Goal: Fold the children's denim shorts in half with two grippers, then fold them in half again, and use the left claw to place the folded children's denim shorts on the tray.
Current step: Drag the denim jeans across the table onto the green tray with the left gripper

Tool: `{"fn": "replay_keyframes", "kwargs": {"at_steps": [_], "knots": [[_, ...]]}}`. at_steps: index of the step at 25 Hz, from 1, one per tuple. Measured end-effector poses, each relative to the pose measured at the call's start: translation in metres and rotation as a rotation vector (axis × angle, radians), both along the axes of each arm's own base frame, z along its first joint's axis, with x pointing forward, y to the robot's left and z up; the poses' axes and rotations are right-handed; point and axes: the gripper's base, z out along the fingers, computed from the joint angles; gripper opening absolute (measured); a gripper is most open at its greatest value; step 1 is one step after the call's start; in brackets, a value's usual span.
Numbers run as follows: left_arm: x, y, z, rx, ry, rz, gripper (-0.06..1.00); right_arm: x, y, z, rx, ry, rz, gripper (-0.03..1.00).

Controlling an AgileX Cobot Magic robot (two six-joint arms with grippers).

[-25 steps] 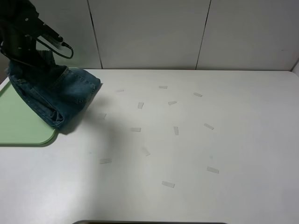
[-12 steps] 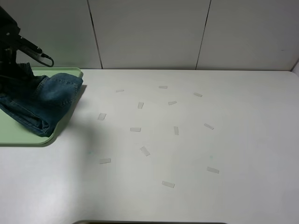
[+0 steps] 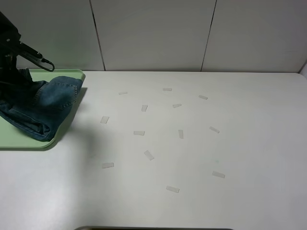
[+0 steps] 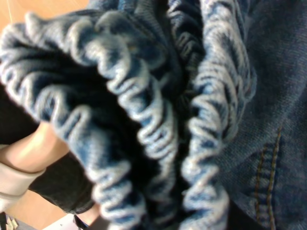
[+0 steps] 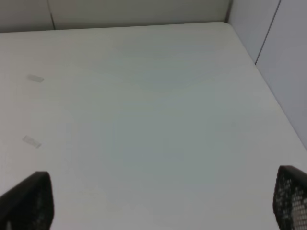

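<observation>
At the far left of the exterior high view, the left claw (image 3: 12,62) descends from the upper left corner; its jaws are hidden behind fabric, narrowly set and clamped on the children's denim shorts (image 3: 41,105). The shorts hang as a folded bundle over the tray (image 3: 29,140), with the long axis running diagonally from the gripped upper end down toward the tray's near right corner, where the folded lower edge rests on the tray. The left wrist view is filled by the gathered elastic waistband (image 4: 144,120). The tray lies at the left edge of a white table (image 3: 192,158) scattered with small pale tape strips (image 3: 149,155). Grey wall panels (image 3: 153,33) stand behind. The right gripper (image 5: 158,203) hovers over bare table, jaws spread wide, holding nothing.
</observation>
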Motion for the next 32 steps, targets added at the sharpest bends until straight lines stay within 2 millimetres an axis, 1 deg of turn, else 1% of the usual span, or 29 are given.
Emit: {"fn": "replay_keyframes", "kwargs": {"at_steps": [9, 18, 23, 32], "knots": [[0.0016, 0.0086, 0.0018, 0.009, -0.042, 0.027, 0.2, 0.0, 0.0, 0.0, 0.0, 0.0, 0.0, 0.69], [-0.0011, 0.0068, -0.0007, -0.037, -0.034, 0.073, 0.2, 0.0, 0.0, 0.0, 0.0, 0.0, 0.0, 0.69], [-0.0045, 0.0081, -0.0012, -0.03, -0.009, 0.106, 0.2, 0.0, 0.0, 0.0, 0.0, 0.0, 0.0, 0.69], [-0.0043, 0.008, -0.0012, -0.031, -0.011, 0.104, 0.2, 0.0, 0.0, 0.0, 0.0, 0.0, 0.0, 0.69]]}}
